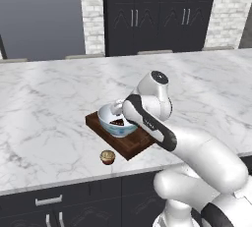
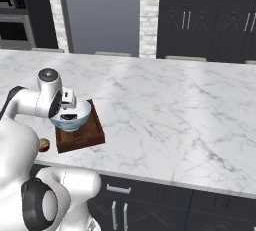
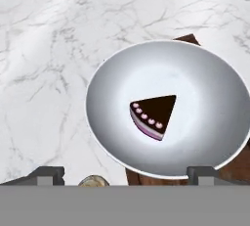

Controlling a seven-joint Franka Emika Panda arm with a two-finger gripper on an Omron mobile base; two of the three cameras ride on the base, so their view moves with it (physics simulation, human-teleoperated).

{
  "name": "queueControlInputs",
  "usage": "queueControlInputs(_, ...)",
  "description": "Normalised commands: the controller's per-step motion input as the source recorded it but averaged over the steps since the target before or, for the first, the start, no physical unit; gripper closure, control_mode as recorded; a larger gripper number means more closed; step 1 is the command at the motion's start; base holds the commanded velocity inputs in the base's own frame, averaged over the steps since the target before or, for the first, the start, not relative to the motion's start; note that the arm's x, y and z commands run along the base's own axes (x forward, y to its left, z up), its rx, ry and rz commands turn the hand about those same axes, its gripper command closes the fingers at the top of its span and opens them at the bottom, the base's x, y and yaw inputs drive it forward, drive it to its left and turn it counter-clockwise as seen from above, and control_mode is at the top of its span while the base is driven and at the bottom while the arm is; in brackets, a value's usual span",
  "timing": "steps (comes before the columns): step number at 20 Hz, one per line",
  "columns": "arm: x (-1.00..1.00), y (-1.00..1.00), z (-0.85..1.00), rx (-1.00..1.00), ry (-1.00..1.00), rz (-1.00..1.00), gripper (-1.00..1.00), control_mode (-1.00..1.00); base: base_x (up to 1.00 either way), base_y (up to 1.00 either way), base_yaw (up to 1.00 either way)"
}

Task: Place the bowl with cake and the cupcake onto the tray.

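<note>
Two dark fingertips [image 3: 47,173] of the end effector [image 3: 124,175] stand spread, released, above the bowl with cake [image 3: 168,108], seemingly on the tray [image 1: 129,144]; the cupcake [image 1: 107,157] sits on the table [image 1: 49,103] beside it.

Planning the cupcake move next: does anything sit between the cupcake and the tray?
Nothing visible does. The cupcake sits on bare marble counter just off the tray's near edge. The bowl with cake already covers much of the tray, and the open gripper hovers over it.
</note>
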Motion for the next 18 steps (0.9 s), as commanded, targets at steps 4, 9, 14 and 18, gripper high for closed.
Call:
queueControlInputs(4,-0.66,0.34,0.0,0.0,-0.02,0.03,-1.0,-1.0,0.0,0.0,0.0)
queueControlInputs(9,-0.47,0.22,0.0,0.0,0.0,0.04,-1.0,-1.0,0.0,0.0,0.0)
queueControlInputs(14,-0.33,0.13,-0.01,0.0,0.0,0.02,-1.0,-1.0,0.0,0.0,0.0)
queueControlInputs(18,-0.17,0.11,-0.16,0.0,0.0,0.0,-1.0,-1.0,0.0,0.0,0.0)
